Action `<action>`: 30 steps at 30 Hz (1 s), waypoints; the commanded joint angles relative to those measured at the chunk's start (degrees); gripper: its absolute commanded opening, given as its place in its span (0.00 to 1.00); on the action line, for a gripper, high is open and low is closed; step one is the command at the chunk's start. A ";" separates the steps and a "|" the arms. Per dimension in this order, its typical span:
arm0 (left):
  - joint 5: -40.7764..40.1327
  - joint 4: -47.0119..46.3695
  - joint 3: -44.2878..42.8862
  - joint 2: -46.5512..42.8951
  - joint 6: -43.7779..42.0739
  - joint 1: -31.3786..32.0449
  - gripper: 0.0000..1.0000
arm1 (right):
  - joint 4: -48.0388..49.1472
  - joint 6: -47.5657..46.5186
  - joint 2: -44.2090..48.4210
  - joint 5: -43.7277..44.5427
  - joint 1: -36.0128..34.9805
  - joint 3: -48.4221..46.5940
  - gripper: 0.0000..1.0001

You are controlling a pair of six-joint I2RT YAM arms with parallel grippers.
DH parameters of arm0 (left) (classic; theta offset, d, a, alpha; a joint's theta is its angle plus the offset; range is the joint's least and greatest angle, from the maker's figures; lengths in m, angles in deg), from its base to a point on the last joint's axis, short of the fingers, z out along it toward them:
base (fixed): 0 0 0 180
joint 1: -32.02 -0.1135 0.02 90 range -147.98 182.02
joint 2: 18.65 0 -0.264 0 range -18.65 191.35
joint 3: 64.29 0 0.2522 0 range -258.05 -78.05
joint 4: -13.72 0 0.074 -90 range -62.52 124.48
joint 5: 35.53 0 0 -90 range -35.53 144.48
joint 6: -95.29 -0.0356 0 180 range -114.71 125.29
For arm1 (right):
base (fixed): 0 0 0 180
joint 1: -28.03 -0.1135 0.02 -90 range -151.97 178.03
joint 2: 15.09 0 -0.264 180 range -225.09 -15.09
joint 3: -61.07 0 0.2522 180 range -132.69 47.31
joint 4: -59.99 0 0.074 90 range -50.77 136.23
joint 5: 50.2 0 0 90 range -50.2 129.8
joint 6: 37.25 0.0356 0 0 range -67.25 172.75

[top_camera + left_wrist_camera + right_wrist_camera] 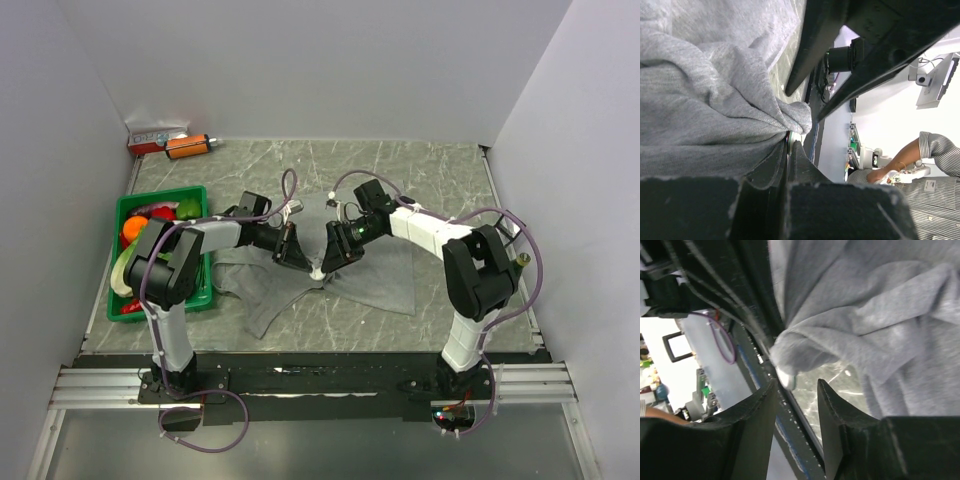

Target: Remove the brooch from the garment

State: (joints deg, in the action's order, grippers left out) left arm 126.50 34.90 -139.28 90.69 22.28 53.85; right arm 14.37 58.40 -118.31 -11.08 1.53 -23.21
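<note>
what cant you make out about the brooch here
- Right wrist view: only an edge of the brooch shows; a garment fold wraps the rest.
- Left wrist view: the fold hides whether the shut left jaws pinch brooch or cloth.
- Top view: too small to make out.

1. The work area is enclosed on three sides by plain pale walls (320,70), and it is evenly lit.
2. A grey, marble-patterned tabletop (440,170) is laid between them.
3. An aluminium rail (100,385) is fixed along its near edge.
4. A bright room with a person in a striped shirt (927,175) is glimpsed in the left wrist view.
</note>
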 commanded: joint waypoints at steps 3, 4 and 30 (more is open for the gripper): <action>3.38 1.98 -3.37 1.49 -1.79 0.06 0.01 | 1.09 1.11 -2.60 -1.41 -0.39 -1.99 0.43; 3.38 2.33 -3.63 1.58 -1.96 0.06 0.01 | 2.31 1.55 -2.86 -4.03 -0.39 -2.16 0.41; 2.67 -1.27 -2.23 2.20 1.90 0.06 0.25 | 7.85 2.61 -4.63 -13.99 -0.66 -1.20 0.00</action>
State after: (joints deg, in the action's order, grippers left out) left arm 127.64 37.87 -141.42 93.79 22.42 53.34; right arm 18.28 61.90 -124.12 -20.34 2.10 -23.52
